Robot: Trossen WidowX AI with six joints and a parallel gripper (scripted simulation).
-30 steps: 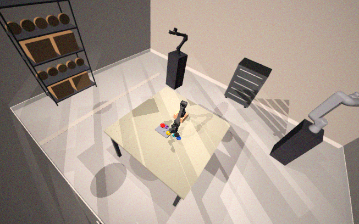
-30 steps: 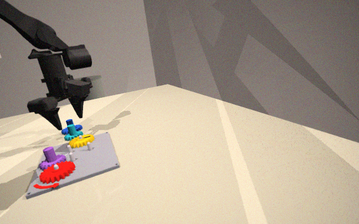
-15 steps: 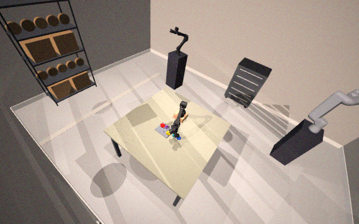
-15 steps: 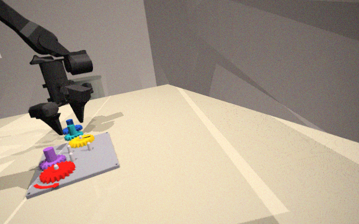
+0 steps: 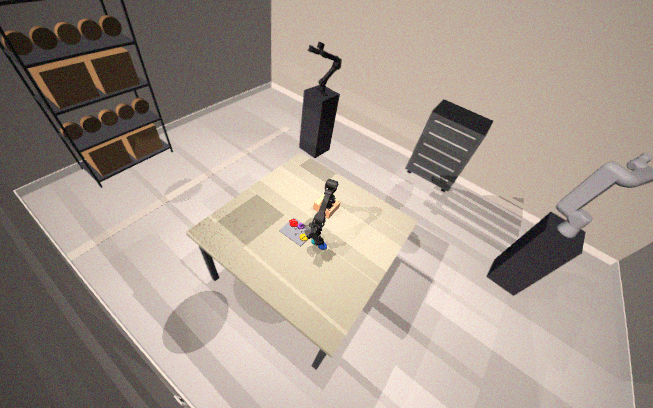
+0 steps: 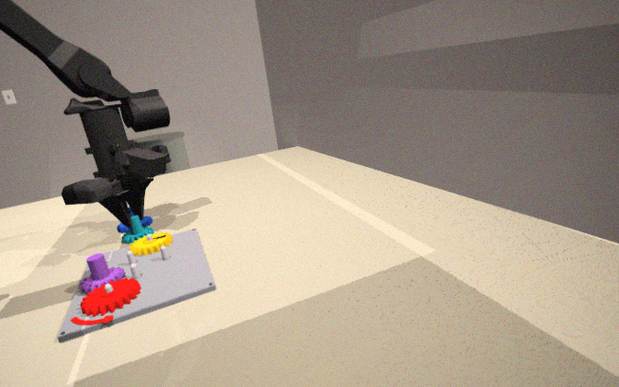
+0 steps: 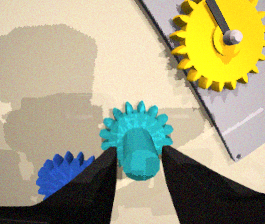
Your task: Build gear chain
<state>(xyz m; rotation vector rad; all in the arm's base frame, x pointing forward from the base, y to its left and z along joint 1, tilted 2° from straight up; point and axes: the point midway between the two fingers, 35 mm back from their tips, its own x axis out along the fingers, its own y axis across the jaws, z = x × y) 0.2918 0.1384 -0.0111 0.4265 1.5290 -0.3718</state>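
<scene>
My gripper (image 6: 135, 223) (image 7: 139, 152) points down with its fingers around the upright handle of the teal gear (image 6: 136, 235) (image 7: 133, 120). Narrow gaps show on both sides of the handle in the wrist view, so I read it as open. The teal gear stands on the table beside the grey board (image 5: 288, 232) (image 6: 181, 276). The blue gear (image 5: 322, 246) (image 7: 63, 175) stands close by. The yellow gear (image 5: 303, 237) (image 6: 148, 246) (image 7: 203, 42) and red gear (image 5: 293, 222) (image 6: 115, 296) are on the board. The purple gear (image 6: 98, 268) is on it beside the red gear, seemingly touching.
Three short pegs without gears show on the board: one peg (image 6: 164, 253) near the yellow gear, another peg (image 6: 130, 258), and a third peg (image 6: 134, 271) nearer the red gear. The yellow gear and board edge are close to the gripper. An orange tray is by the arm's base.
</scene>
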